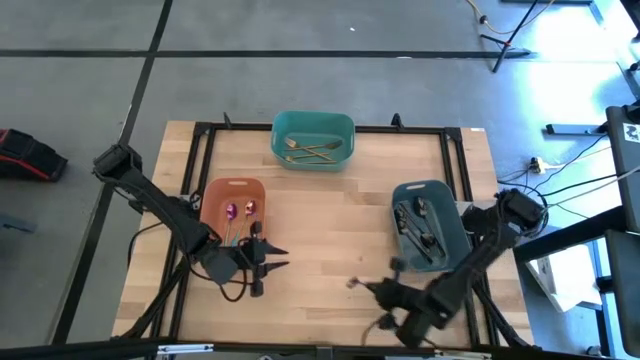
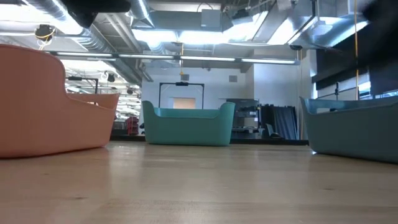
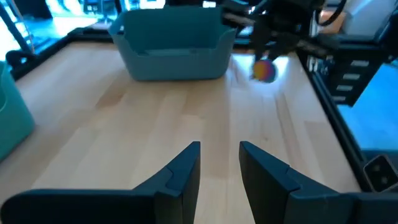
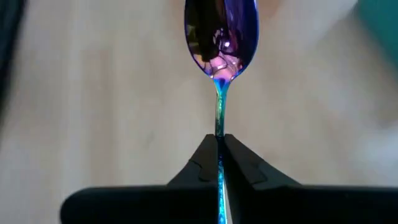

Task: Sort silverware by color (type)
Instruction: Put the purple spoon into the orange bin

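An iridescent purple-blue spoon (image 4: 221, 37) sticks out of my right gripper (image 4: 219, 140), which is shut on it near the table's near edge, right of centre (image 1: 366, 288). From the left wrist view the spoon's bowl (image 3: 264, 70) shows off the table. My left gripper (image 1: 272, 256) hovers just off the near end of the orange bin (image 1: 233, 205), its fingers open (image 3: 219, 163) and pointing toward the table's right. Two purple spoons (image 1: 240, 211) lie in the orange bin, gold forks (image 1: 312, 151) in the teal bin (image 1: 313, 124), and dark pieces (image 1: 417, 228) in the grey-blue bin (image 1: 446, 212). My right gripper pinches the spoon's thin handle (image 4: 219, 124) between its two fingers, which lie along the handle. The bowl (image 4: 221, 31) points straight out ahead of the fingertips, toward the table's left. The spoon is lifted clear of the wood.
Three bins stand on the wooden table (image 1: 330, 225): orange on the left (image 2: 37, 106), teal at the far middle (image 2: 186, 127), grey-blue on the right (image 2: 354, 127). Bare wood lies between them. A black frame (image 1: 200, 150) edges the table.
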Robot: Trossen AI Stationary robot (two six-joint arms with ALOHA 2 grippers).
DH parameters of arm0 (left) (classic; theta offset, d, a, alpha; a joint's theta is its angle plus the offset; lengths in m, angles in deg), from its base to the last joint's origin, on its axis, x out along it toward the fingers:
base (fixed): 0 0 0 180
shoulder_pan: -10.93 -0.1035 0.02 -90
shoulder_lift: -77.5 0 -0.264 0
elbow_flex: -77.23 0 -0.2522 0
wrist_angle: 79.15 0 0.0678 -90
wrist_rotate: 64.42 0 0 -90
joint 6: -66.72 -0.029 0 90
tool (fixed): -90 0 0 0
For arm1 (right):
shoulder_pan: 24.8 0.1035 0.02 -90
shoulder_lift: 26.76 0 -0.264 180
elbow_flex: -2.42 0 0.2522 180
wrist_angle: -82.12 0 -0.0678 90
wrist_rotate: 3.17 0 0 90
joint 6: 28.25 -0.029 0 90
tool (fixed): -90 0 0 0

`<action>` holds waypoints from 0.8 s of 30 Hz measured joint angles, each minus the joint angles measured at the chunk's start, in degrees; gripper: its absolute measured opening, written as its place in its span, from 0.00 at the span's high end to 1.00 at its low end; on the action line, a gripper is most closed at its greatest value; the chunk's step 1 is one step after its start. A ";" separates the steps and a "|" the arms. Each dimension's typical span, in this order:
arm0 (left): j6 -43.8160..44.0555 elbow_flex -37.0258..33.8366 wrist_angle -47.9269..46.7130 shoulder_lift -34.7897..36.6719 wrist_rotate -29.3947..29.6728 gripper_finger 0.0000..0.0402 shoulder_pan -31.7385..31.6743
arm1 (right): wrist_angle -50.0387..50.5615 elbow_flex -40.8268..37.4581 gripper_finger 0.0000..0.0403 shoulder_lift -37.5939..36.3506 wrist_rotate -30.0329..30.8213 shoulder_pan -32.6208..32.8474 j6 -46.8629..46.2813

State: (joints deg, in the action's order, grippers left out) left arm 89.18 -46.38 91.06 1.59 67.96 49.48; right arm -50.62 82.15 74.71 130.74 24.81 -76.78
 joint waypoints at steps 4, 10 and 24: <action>-2.11 0.07 5.91 -3.60 3.09 0.73 -0.20 | -9.17 0.01 1.00 0.00 8.79 -6.42 15.96; -5.09 0.07 16.51 -8.21 9.79 0.73 -1.42 | -24.50 0.01 1.00 -0.02 16.34 -13.43 34.20; -11.01 0.07 27.18 -11.87 2.53 0.70 -7.75 | -30.71 0.01 1.00 1.52 18.39 -17.05 36.73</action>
State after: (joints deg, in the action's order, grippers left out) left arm 78.17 -46.31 118.24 -10.28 70.50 41.73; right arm -81.33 82.16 76.23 149.13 7.76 -40.04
